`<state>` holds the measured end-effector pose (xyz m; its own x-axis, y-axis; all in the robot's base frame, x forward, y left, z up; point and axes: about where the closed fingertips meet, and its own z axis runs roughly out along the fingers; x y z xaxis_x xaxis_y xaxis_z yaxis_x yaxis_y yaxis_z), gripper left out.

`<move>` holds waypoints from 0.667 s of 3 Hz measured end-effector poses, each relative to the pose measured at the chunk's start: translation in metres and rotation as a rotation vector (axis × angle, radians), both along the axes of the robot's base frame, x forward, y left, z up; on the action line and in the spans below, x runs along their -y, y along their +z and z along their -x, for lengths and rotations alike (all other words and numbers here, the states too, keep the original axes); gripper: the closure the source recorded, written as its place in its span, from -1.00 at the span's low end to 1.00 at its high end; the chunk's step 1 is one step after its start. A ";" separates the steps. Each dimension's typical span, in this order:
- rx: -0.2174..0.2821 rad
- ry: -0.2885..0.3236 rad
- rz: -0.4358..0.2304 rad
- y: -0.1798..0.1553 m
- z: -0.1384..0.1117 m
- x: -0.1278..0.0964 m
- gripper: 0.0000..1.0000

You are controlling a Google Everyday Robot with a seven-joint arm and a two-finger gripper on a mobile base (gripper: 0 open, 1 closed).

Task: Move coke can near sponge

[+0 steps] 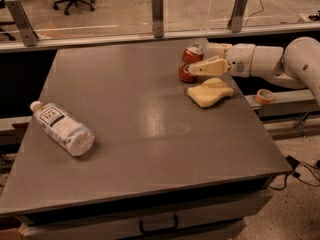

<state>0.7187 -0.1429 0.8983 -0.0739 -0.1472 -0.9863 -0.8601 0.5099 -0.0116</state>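
Observation:
The red coke can [189, 63] stands at the table's far right, just behind and left of the pale yellow sponge [210, 91], a small gap between them. My gripper [200, 60] reaches in from the right at can height. Its fingers are spread, one finger [209, 66] crossing the can's front and the other behind the can's right side. The can rests on the table [150, 134].
A clear water bottle [62, 128] with a white cap lies on its side at the table's left. A small tape roll [265, 96] sits on a ledge off the right edge. A glass barrier with metal posts [157, 6] runs behind the table.

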 end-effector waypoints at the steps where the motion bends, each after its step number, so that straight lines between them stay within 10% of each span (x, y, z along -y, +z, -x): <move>1: 0.013 -0.008 0.026 0.009 0.002 0.015 -1.00; 2: 0.051 -0.093 0.102 0.022 0.011 0.064 -1.00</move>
<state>0.7074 -0.2074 0.9199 -0.0419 -0.2421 -0.9694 -0.8061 0.5813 -0.1103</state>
